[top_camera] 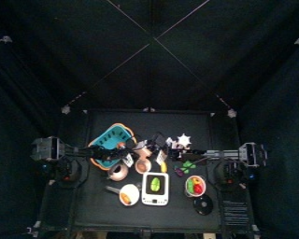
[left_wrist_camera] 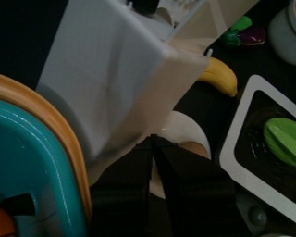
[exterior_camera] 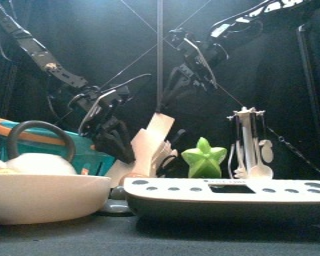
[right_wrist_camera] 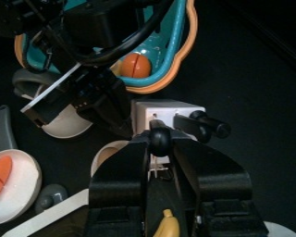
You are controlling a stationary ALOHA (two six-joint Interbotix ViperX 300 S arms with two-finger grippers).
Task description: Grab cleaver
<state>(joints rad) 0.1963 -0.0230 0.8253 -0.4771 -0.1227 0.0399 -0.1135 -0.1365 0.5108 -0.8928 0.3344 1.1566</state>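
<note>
Dim overall; black curtains swallow most light. Top view: the table (top_camera: 102, 210) is dark, and things show only as small bright patches. Front view: foreground white tray (exterior_camera: 230, 198) soft, out of focus. Left wrist view: the knife block just past the left gripper (left_wrist_camera: 157, 148) is evenly lit, pale, blurred; the jaws are near-black silhouettes.
</note>
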